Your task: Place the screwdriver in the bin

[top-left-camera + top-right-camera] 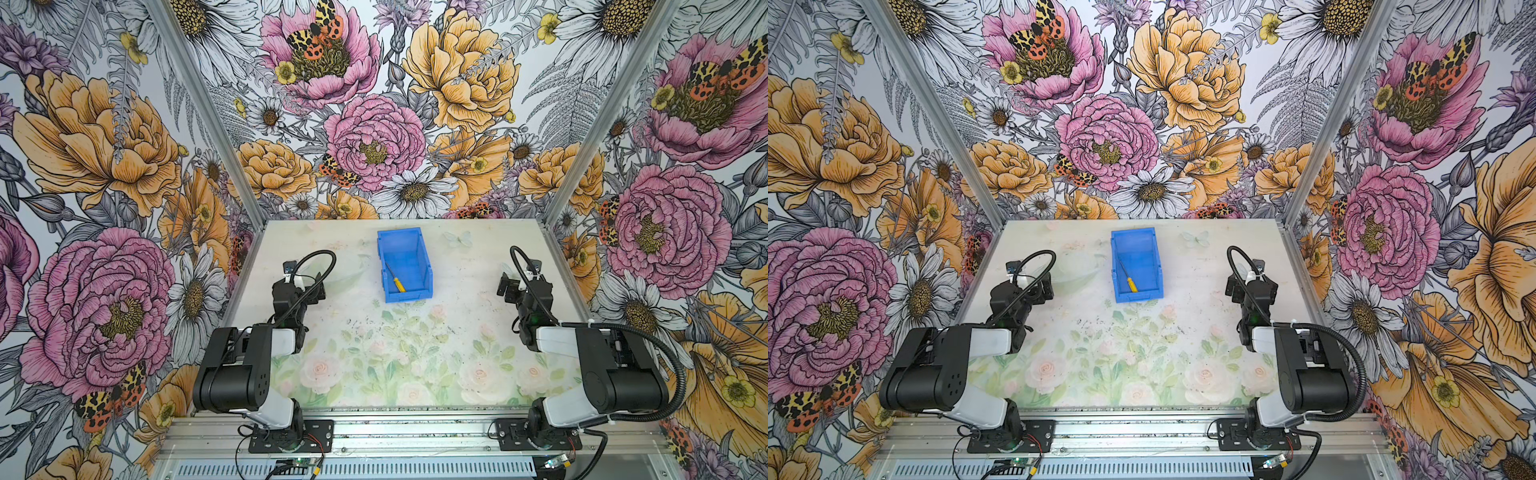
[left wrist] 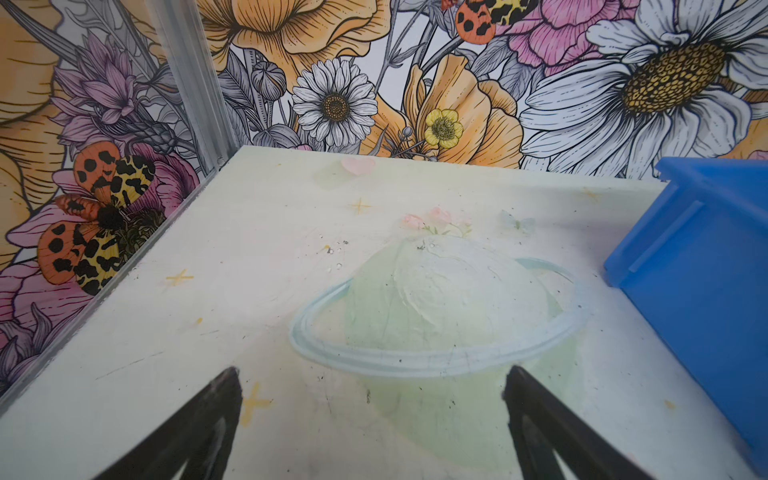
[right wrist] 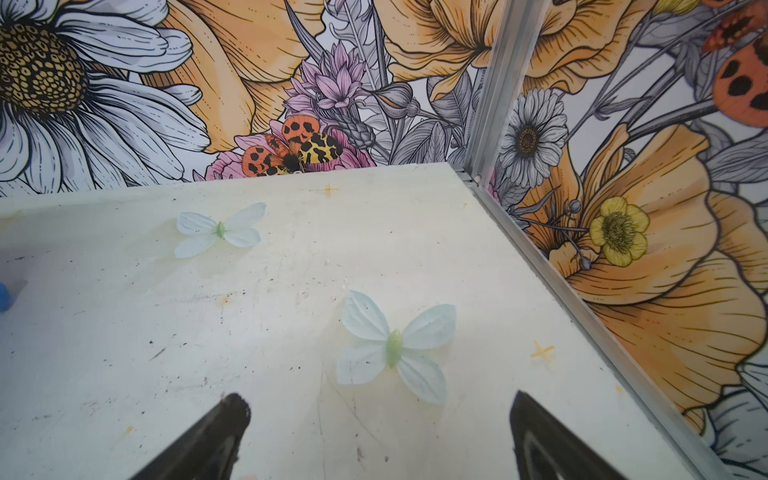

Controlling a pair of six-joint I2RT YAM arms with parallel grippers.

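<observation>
The bin [image 1: 405,245] is bright blue plastic, shaped like a box with tall walls and one low lip at the front. It stands upright on the tabletop [image 1: 457,332], toward the back and near the middle, and its open top faces up. Both top views show it [image 1: 1136,249], and the left wrist view shows one blue side wall [image 2: 698,291]. The screwdriver [image 1: 395,278] lies flat inside the bin on its floor. It is small and thin, with a yellow handle and a dark shaft. It lies slanted, with the handle [image 1: 1132,285] near the low front lip and the shaft pointing toward the back left.
</observation>
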